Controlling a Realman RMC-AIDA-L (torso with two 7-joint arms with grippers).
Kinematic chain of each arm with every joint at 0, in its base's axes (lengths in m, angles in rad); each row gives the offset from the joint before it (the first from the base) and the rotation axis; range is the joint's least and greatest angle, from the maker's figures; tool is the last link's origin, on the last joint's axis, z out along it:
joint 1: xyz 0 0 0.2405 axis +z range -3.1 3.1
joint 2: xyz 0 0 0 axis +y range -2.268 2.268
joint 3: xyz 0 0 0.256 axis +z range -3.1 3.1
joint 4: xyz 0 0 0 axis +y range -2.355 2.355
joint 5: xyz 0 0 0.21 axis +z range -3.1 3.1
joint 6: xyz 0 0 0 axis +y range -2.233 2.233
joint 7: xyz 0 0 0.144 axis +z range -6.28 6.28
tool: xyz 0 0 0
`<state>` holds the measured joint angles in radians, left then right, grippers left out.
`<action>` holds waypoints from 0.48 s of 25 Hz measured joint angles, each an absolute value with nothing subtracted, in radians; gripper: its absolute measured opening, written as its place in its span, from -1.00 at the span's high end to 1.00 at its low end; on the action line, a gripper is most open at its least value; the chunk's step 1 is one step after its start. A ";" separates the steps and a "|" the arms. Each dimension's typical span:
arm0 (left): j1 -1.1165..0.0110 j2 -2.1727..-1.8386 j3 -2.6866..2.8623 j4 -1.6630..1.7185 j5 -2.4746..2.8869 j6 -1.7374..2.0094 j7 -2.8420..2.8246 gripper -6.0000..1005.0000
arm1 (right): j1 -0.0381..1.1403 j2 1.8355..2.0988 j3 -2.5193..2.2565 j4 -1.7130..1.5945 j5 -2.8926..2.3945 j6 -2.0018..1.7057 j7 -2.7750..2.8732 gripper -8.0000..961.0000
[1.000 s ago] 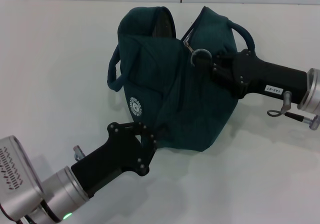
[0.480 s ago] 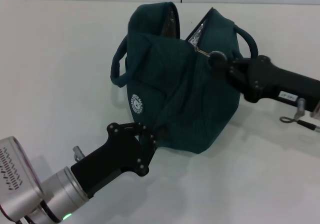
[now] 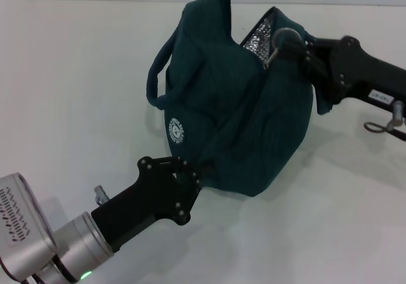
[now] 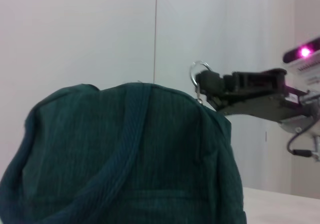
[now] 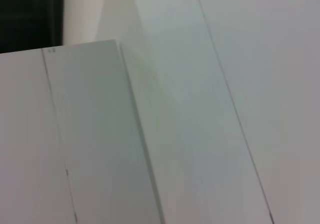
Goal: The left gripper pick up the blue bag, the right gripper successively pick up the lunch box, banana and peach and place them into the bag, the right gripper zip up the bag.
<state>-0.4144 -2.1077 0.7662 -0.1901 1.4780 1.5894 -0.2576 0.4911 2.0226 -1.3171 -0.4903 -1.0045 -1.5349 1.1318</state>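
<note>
On a white table [image 3: 76,94], both the left gripper [image 3: 190,177] and right gripper [image 3: 293,43] clamp the blue bag [image 3: 241,125].

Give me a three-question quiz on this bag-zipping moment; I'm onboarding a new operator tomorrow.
1. True or false: the right claw is at the metal zipper ring-pull of the dark teal fabric bag.
2. Which claw grips the bag's lower edge? A) left claw B) right claw
3. Fill in: through the opening by the zipper shows the bag's silver ____ lining.

Key: 1 true; 2 A; 3 foil. The lunch box, banana and peach are not visible in any view.
</note>
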 joint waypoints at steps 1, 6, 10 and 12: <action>-0.414 -2.108 0.767 -0.190 1.478 1.590 -0.258 0.91 | 0.502 2.023 -1.317 -0.492 -1.004 -1.534 1.130 0.97; -0.414 -2.108 0.767 -0.194 1.483 1.610 -0.262 0.88 | 0.548 2.023 -1.332 -0.482 -1.009 -1.531 1.130 0.97; -0.404 -2.107 0.763 -0.191 1.475 1.695 -0.276 0.85 | 0.560 2.023 -1.357 -0.480 -1.011 -1.526 1.132 0.97; -0.398 -2.105 0.763 -0.185 1.474 1.747 -0.280 0.84 | 0.565 2.022 -1.360 -0.480 -1.012 -1.526 1.133 0.97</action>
<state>-0.3980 -2.1046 0.7628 -0.1852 1.4742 1.7475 -0.2805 0.5645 2.0223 -1.3604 -0.4800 -1.0122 -1.5258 1.1333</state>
